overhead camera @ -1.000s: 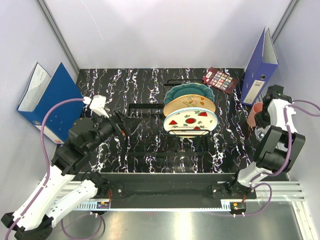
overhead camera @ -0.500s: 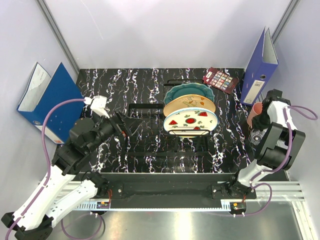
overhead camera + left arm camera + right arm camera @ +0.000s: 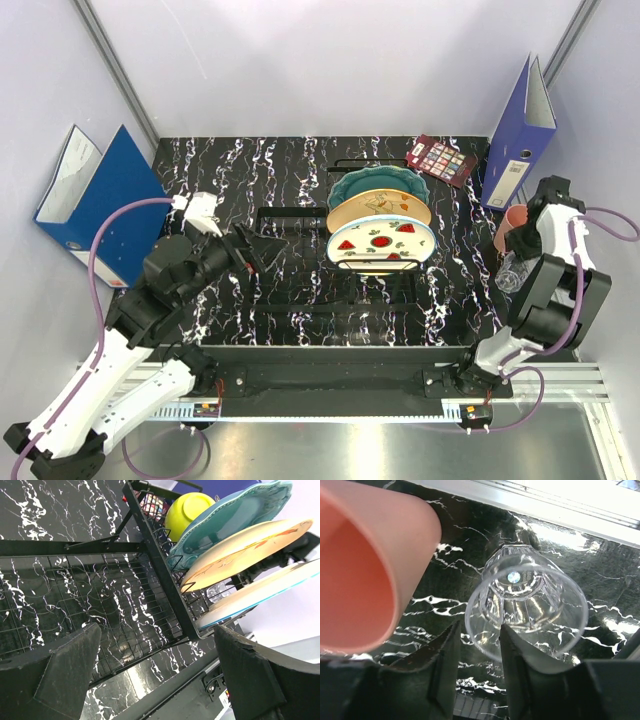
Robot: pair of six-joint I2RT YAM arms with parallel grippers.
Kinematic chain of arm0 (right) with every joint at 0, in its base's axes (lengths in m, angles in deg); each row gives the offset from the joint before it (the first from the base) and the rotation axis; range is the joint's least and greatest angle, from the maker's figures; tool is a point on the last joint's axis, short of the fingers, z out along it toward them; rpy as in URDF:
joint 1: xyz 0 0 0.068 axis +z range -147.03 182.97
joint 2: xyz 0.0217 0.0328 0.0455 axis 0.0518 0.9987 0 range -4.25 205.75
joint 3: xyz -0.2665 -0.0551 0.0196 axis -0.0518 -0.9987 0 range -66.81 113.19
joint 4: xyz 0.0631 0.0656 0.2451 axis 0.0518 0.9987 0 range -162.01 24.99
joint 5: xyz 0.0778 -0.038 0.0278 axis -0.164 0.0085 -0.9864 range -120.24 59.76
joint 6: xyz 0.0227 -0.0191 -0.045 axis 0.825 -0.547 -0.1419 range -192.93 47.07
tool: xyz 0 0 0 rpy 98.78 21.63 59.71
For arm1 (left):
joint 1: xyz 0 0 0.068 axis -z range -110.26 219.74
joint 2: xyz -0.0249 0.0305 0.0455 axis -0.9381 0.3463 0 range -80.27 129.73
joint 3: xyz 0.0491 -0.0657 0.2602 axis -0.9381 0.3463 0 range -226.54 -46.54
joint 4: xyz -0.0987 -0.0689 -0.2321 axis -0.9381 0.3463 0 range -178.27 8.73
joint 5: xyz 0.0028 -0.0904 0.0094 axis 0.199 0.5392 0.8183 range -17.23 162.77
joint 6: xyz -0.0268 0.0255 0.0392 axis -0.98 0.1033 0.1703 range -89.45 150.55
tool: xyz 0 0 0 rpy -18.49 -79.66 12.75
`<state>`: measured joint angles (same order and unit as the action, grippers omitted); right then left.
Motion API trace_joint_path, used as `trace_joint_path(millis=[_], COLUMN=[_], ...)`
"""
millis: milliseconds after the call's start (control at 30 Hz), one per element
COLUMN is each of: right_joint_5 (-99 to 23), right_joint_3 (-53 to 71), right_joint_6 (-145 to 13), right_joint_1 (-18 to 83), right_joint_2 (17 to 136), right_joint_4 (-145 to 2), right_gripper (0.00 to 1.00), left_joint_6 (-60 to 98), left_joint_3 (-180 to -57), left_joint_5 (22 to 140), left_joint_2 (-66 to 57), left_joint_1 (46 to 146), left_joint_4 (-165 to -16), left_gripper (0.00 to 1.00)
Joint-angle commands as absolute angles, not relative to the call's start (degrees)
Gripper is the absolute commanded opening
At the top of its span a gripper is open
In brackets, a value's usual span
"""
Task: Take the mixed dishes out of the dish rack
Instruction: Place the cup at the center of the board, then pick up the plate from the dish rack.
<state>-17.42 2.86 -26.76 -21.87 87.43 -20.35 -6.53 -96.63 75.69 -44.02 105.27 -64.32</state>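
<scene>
Flanking black veined tabletop (image 3: 200, 165) bearing dish rack (image 3: 300, 225), blue binders (image 3: 105, 215) by pale walls (image 3: 330, 60)

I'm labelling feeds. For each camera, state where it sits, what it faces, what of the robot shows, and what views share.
Top: fixed above and behind the robot, looking down on the table; left arm and right arm show.
Left wrist: on the left arm, facing rack and plates side-on; left gripper at the bottom.
Right wrist: on the right arm, looking down at glass and cup; right gripper at the bottom.
Shared: top and left wrist see the rack; top and right wrist, glass and cup.
</scene>
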Motion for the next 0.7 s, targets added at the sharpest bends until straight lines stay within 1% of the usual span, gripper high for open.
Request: trace_joint_path(millis=[0, 267, 333, 467, 500, 567, 667], right_joint_5=[-16.6, -20.9, -20.2, -20.1, -20.3, -21.9, -26.3], right_joint_3=[2.6, 4.2, 5.4, 11.8, 13.1, 16.8, 18.9], right_joint_6=[-26.8, -26.5, -26.4, -25.9, -26.1, -27.5, -32.4], right_joint_1=[-22.2, -20.5, -18.4, -13.6, -11.6, -9.4, -5.5], right_joint_2=[81.5, 71.2, 67.4, 61.3, 60.0, 56.8, 53.7], right_joint_4=[-20.5, -18.3, -16.7, -14.8, -14.9, -15.6, -19.2], right_gripper=[0.46, 0.53, 0.53, 0.56, 0.59, 0.61, 0.65], left_joint_6=[-6.2, -5.8, -5.3, -4.1, -3.7, -2.8, -1.4], left_joint_3=[-96.4, -96.2, -96.5, -98.1, -98.8, -99.8, -101.6], left_joint_5=[77.0, 75.1, 73.7, 72.9, 71.6, 70.7, 70.1], left_joint_2=[-43.7, -44.1, -44.3, -44.4, -44.4, -44.2, -43.8], left_joint_1=[105.2, 105.2, 105.2, 105.2, 105.2, 105.2, 105.2], left_joint_4=[-66.6, -66.1, -65.9, -64.7, -64.5, -63.8, -63.4], left_gripper=[0.99, 0.99, 0.99, 0.99, 0.99, 0.99, 0.99])
